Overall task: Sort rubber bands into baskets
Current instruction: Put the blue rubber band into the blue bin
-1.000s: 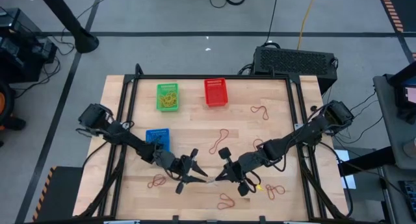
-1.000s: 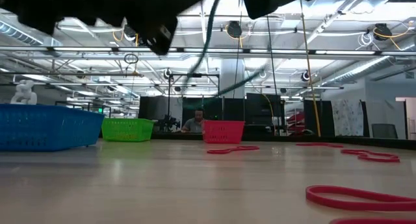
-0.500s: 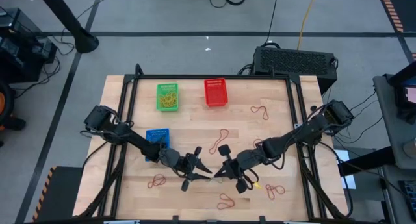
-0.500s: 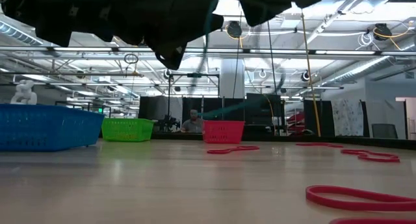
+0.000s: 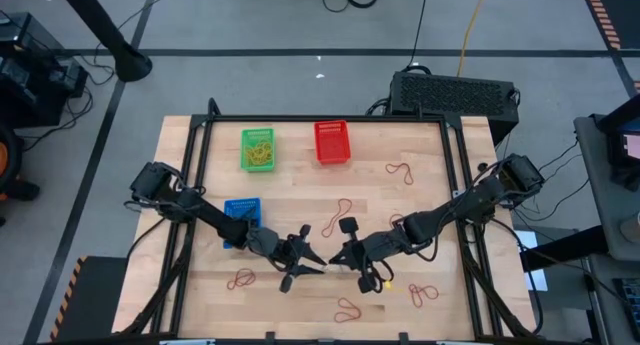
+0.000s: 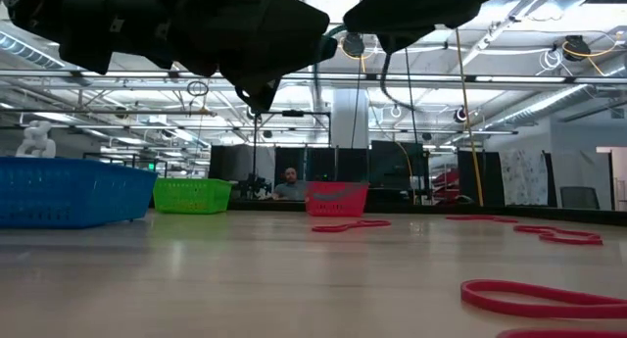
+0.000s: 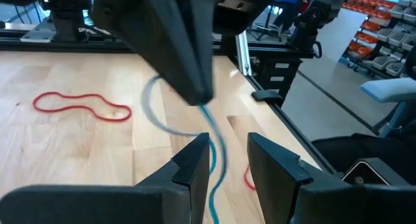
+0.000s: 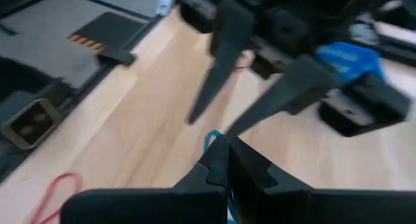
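Observation:
A thin blue rubber band (image 7: 211,136) hangs from my right gripper (image 5: 337,258), which is shut on it above the table's near middle. My left gripper (image 5: 312,262) faces it tip to tip and is open. One strand of the band runs between the left fingers (image 7: 195,160), close to one of them; whether it touches, I cannot tell. The blue basket (image 5: 241,217) stands left of the grippers. The green basket (image 5: 258,149) and the red basket (image 5: 332,142) stand at the far edge. Several red rubber bands (image 5: 343,207) lie loose on the wood. My right gripper pinches the blue band's top (image 7: 203,110) between its two shut fingertips, which slant down from the table's right. Below them the band hangs slack as a loop and a long strand, lifted off the wood; its lower end leaves the picture.
More red bands lie at the near left (image 5: 241,278), the near middle (image 5: 349,308), the near right (image 5: 424,293) and the far right (image 5: 402,170). A small yellow part shows on the right arm. A black frame (image 5: 197,165) borders the table.
My left gripper has come a little toward the right gripper and down, then kept still. My right gripper has rolled at the wrist while staying shut on the blue band. In the low view the band's long hanging strand still shows, blurred, below the arms.

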